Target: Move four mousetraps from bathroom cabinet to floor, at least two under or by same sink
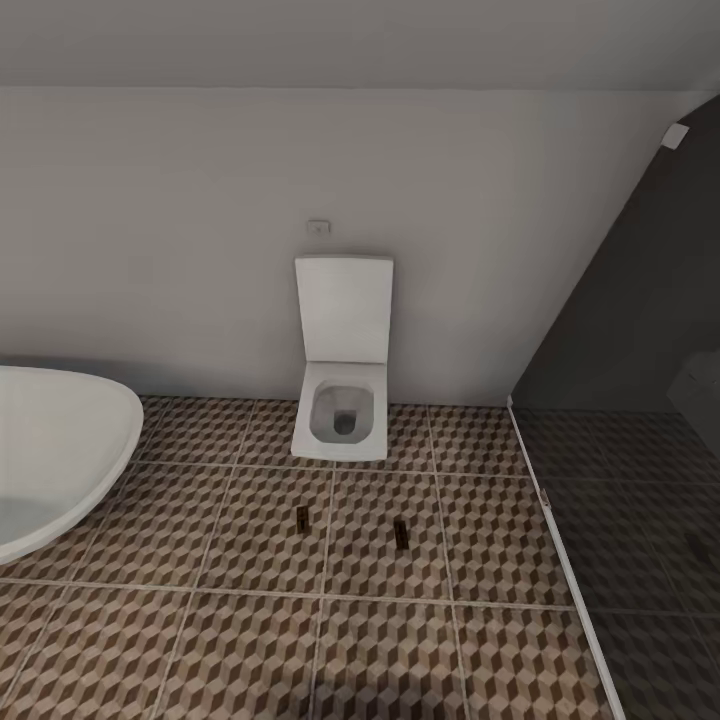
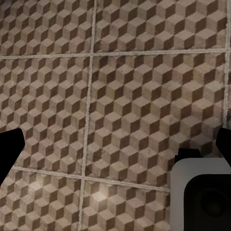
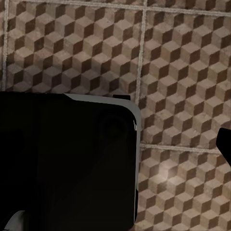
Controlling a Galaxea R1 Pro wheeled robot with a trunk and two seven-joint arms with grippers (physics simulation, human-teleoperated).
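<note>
Bathroom fixtures, head view.
White toilet (image 1: 342,400) is standing against the pale wall (image 1: 180,230), lid raised; a small wall plate (image 1: 319,227) is sitting above it. White bathtub (image 1: 55,450) is curving in nearby; dark glass panel (image 1: 640,330) is slanting opposite.

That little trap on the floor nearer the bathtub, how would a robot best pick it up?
Probably from straight above: the mousetrap lies flat on the bathroom floor, so no side offers an underside. Pinch across its narrow width, fingers on the two long edges, which run toward the toilet.
</note>
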